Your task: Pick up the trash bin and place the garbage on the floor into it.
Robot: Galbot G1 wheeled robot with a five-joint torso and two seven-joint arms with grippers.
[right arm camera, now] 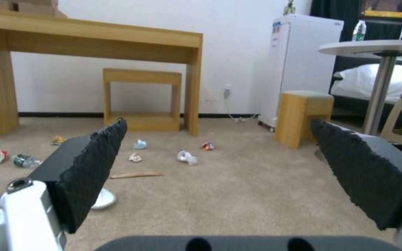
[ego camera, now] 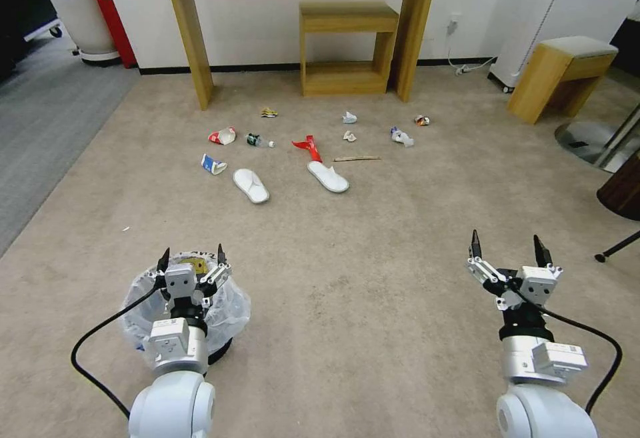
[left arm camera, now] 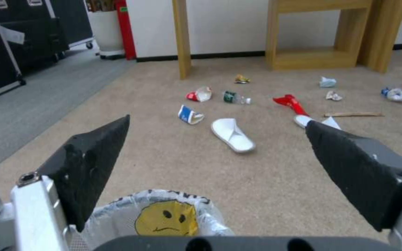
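Observation:
The trash bin point(ego camera: 230, 308), lined with a crinkly clear bag, stands on the carpet at the near left. My left gripper point(ego camera: 192, 255) hovers open right over its mouth, and the left wrist view shows the rim point(left arm camera: 164, 212) under the spread fingers. Over bare carpet at the near right, my right gripper point(ego camera: 505, 241) is open and holds nothing. The garbage lies farther ahead: a red-white cup point(ego camera: 223, 136), a blue-white cup point(ego camera: 213, 164), a bottle point(ego camera: 258, 140), a red wrapper point(ego camera: 307, 147), two white slippers point(ego camera: 251, 185) point(ego camera: 327, 176), a wooden stick point(ego camera: 357, 158), crumpled papers point(ego camera: 349, 117) and a can point(ego camera: 421, 120).
A wooden console table point(ego camera: 193, 45) with a low shelf unit point(ego camera: 347, 48) under it stands against the far wall. A wooden stool point(ego camera: 560, 75) and a metal table base point(ego camera: 593, 141) are at the right. A white planter point(ego camera: 83, 21) and a red bin point(ego camera: 113, 18) stand far left.

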